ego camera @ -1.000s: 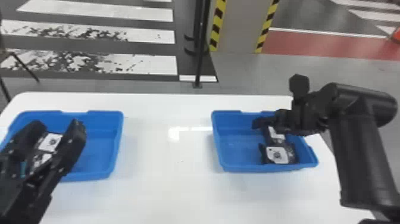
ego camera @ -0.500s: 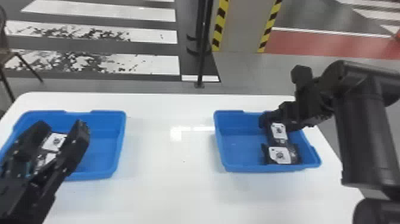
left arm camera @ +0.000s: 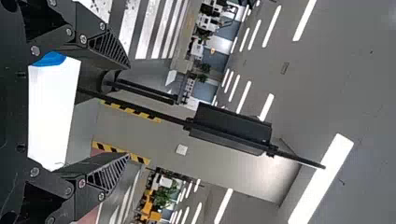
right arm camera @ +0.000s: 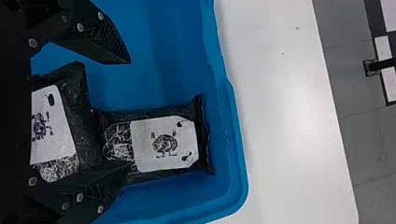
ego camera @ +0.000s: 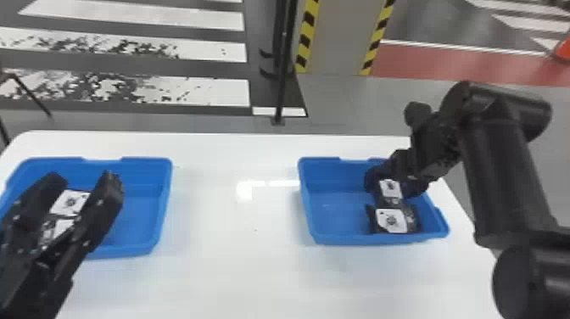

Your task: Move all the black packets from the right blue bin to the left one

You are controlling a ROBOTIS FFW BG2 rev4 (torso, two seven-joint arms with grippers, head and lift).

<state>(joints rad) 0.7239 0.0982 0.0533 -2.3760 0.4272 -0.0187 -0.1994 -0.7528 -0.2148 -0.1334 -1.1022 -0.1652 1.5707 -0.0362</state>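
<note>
Left gripper [ego camera: 85, 178]: fingers wide apart, nothing held; roughly level, pointing forward above the left bin [ego camera: 140, 212].
Left bin packets [ego camera: 70, 202]: black, white-labelled, seen between those fingers.
Right bin packets [ego camera: 391, 221]: two black ones, touching.
Right gripper [ego camera: 395, 186]: spread wide over them, gripping nothing.
Right arm [ego camera: 504, 178]: bent, its wrist angled down into the bin.

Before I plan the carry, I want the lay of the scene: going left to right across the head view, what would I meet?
Left blue bin → dark pole standing beyond the table → right blue bin → the right arm's thick black forearm.
</note>
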